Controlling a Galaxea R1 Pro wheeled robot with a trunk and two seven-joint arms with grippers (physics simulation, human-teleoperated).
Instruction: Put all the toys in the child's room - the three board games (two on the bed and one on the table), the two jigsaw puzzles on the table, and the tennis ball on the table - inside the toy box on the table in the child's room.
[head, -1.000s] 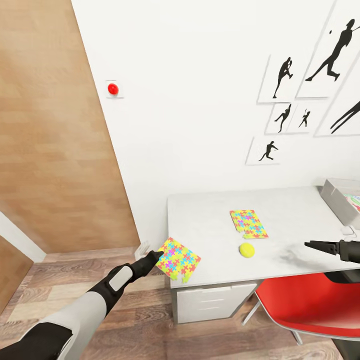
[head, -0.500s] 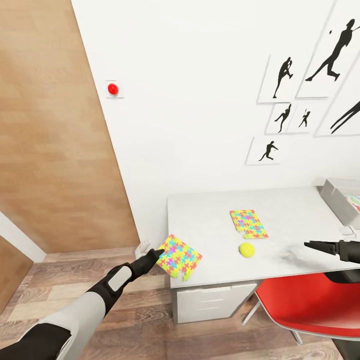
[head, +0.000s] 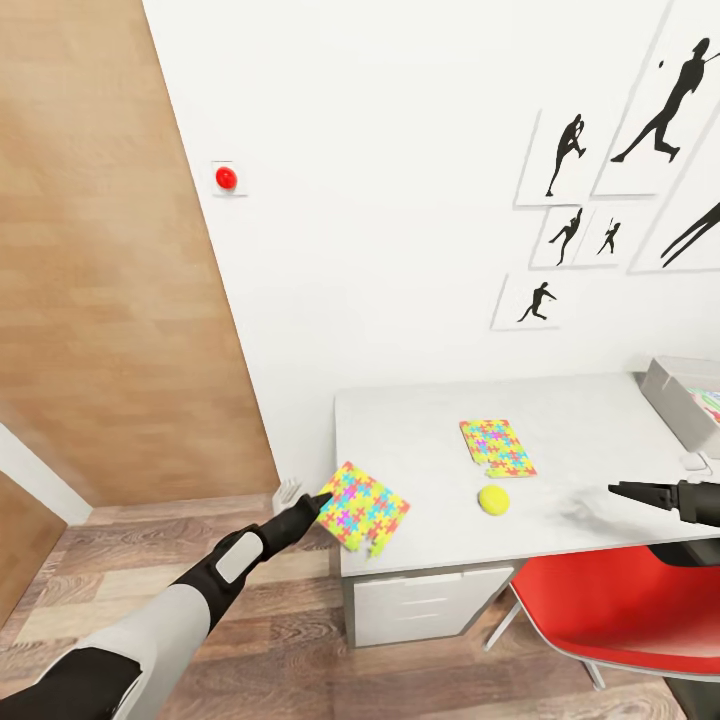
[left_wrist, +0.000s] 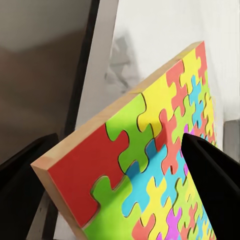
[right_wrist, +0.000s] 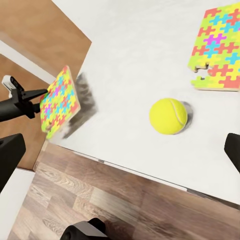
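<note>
My left gripper (head: 315, 497) is shut on the edge of a colourful jigsaw puzzle (head: 364, 508), holding it tilted above the table's (head: 420, 420) front left corner. In the left wrist view the puzzle board (left_wrist: 150, 165) sits between the two black fingers (left_wrist: 215, 185). A second jigsaw puzzle (head: 497, 446) lies flat mid-table, and the yellow tennis ball (head: 493, 499) rests just in front of it. My right gripper (head: 625, 490) hovers open over the table right of the ball (right_wrist: 168, 115). The grey toy box (head: 680, 395) stands at the right edge. A board game shows inside it; the other board games and bed are out of view.
A red chair (head: 620, 610) stands under the table's front right, below my right arm. White drawers (head: 425, 605) sit under the table's left end. A wooden door (head: 110, 280) and wood floor (head: 290, 640) lie to the left.
The left gripper has carried the held puzzle slightly up and to the right, further over the table corner. The right arm, ball and other puzzle have not moved.
</note>
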